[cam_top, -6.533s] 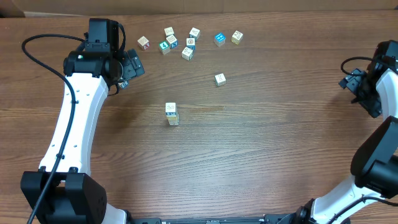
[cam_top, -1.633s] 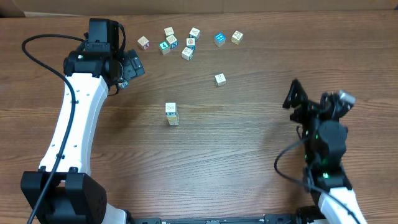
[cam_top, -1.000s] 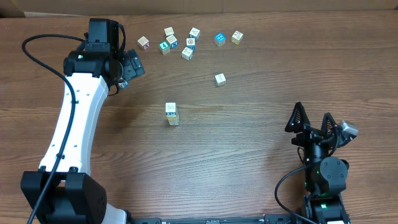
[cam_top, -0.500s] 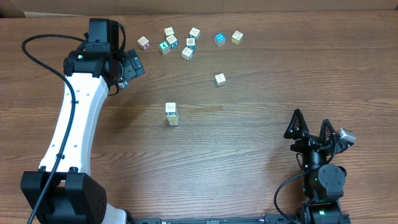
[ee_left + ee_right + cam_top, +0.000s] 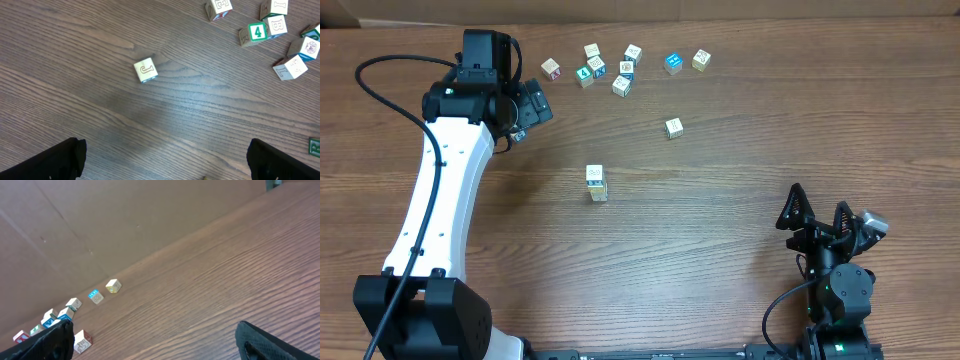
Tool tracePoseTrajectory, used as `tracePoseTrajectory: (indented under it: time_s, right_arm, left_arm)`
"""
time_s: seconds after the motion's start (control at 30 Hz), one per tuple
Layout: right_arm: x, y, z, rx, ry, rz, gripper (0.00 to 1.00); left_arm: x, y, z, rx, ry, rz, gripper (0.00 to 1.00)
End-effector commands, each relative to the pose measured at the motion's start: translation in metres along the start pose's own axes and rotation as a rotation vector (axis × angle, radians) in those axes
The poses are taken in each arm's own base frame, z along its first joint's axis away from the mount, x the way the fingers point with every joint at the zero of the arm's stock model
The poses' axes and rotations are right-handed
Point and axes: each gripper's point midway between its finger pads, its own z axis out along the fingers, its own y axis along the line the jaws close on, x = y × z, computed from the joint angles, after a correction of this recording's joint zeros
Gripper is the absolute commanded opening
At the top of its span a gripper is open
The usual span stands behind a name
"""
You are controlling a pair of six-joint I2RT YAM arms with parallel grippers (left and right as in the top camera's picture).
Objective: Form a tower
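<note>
While both arms sit at margins, we see table (image 5: 720,250) with broad free wood mid and front. Left gripper (image 5: 528,112) spread, empty, far-left. Right gripper (image 5: 817,205) spread, empty, front-right edge. Tower (image 5: 596,182) stands mid-table, alone. Loose cubes (image 5: 620,68) line far edge.
</note>
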Motion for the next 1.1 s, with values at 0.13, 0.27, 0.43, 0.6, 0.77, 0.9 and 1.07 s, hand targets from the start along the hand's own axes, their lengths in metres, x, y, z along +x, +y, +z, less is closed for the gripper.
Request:
tracePoseTrajectory:
  time_s: [0.13, 0.27, 0.43, 0.6, 0.77, 0.9, 1.07]
  right_arm:
    - [0.020, -0.014, -0.001, 0.050, 0.072, -0.020, 1.00]
    - [0.021, -0.014, -0.003, 0.051, 0.075, -0.021, 1.00]
    - [0.009, -0.009, -0.008, 0.025, 0.025, -0.010, 1.00]
    - [-0.008, -0.001, -0.013, -0.014, -0.049, 0.007, 1.00]
    - [-0.016, 0.003, -0.016, -0.033, -0.085, 0.015, 1.00]
    - [-0.016, 0.003, -0.016, -0.034, -0.086, 0.015, 1.00]
    - [-0.020, 0.004, -0.018, -0.044, -0.104, 0.020, 1.00]
  left_arm:
    - [-0.006, -0.002, -0.002, 0.002, -0.015, 0.018, 1.00]
    - [-0.006, -0.002, -0.002, 0.002, -0.015, 0.018, 1.00]
    - [-0.006, -0.002, -0.002, 0.002, -0.015, 0.018, 1.00]
    - [-0.006, -0.002, -0.002, 0.002, -0.015, 0.018, 0.99]
    - [-0.006, -0.002, -0.002, 0.002, -0.015, 0.018, 0.99]
    - [-0.006, -0.002, -0.002, 0.002, -0.015, 0.018, 1.00]
    - [-0.006, -0.002, -0.002, 0.002, -0.015, 0.018, 1.00]
